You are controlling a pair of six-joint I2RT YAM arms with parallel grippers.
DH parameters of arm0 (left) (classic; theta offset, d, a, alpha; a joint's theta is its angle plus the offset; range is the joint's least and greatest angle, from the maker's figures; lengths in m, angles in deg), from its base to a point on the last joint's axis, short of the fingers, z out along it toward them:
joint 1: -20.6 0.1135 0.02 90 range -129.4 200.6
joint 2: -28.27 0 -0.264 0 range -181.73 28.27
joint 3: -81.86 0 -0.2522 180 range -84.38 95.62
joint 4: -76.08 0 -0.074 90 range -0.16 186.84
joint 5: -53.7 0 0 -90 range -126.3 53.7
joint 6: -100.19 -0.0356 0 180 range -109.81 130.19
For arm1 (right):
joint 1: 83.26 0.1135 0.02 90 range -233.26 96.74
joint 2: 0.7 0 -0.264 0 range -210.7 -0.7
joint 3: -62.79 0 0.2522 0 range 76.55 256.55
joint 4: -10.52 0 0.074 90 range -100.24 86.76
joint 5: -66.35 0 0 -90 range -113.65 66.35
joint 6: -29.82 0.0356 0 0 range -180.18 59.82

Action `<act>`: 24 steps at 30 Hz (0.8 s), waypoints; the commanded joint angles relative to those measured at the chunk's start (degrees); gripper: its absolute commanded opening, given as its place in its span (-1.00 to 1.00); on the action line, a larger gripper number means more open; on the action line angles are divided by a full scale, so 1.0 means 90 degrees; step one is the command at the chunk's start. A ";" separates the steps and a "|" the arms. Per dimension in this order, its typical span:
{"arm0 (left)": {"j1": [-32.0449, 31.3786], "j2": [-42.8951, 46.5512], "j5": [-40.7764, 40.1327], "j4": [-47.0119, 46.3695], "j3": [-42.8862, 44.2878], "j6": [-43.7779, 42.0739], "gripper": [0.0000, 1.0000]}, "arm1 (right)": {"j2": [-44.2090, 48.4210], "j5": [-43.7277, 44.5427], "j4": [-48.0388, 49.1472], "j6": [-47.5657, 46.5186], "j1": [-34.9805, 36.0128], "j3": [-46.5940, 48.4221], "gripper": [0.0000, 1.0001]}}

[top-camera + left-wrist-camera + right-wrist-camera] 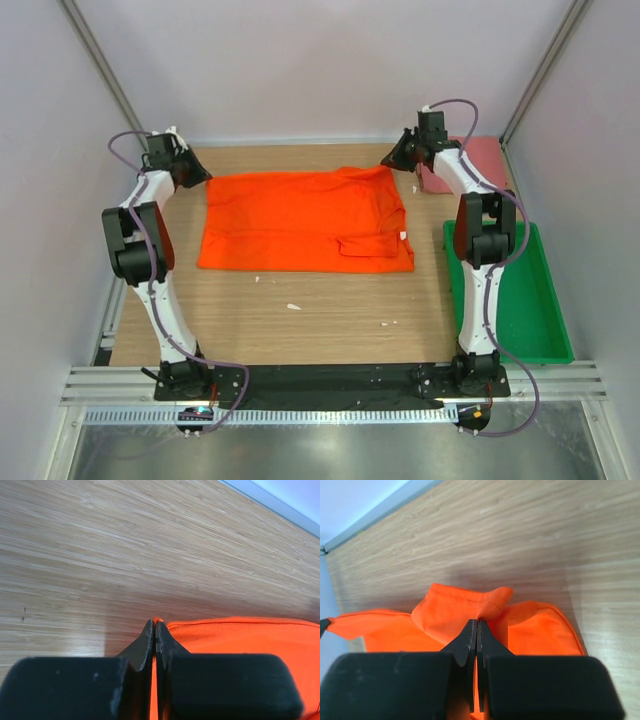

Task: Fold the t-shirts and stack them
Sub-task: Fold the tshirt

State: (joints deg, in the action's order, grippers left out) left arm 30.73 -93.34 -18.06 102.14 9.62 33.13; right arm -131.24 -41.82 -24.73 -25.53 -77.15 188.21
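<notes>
The bright orange t-shirt lies spread on the wooden table, folded into a wide rectangle. My left gripper is shut on its far left corner; in the left wrist view the orange cloth shows between the closed fingertips. My right gripper is shut on the far right corner, where the cloth bunches up above the closed fingertips. The dull pink-red t-shirt lies folded at the far right corner, behind my right arm.
A green plastic tray stands along the right side of the table. A few small white scraps lie on the wood in front of the shirt. Grey walls close in the back and both sides.
</notes>
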 commanded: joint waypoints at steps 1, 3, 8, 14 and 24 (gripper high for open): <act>-0.0003 0.0474 0.0044 -0.0049 0.0024 -0.0351 -1.00 | 0.0734 -0.0110 0.0113 -0.0071 -0.0034 -0.0247 -0.98; 0.0017 0.0503 0.0063 -0.0009 0.0044 -0.0439 -1.00 | 0.0793 -0.0168 0.0094 -0.0091 -0.0054 -0.0355 -0.98; 0.0027 0.0601 0.0190 0.0128 0.0015 -0.0703 -1.00 | 0.1164 -0.0188 0.0123 -0.0101 -0.0064 -0.0843 -0.98; 0.0027 0.0708 0.0385 0.0177 -0.0287 -0.0771 -1.00 | 0.1486 -0.0227 0.0152 0.0036 -0.0103 -0.1253 -0.98; 0.0017 0.0796 0.0278 0.0157 -0.0356 -0.0722 -1.00 | 0.2033 -0.0432 0.0318 0.0466 -0.0093 -0.2141 -0.97</act>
State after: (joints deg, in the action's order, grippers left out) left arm 30.73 -90.19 -15.72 104.39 6.56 27.66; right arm -117.58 -44.46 -24.14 -23.19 -77.83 170.66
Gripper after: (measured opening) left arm 0.005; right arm 0.037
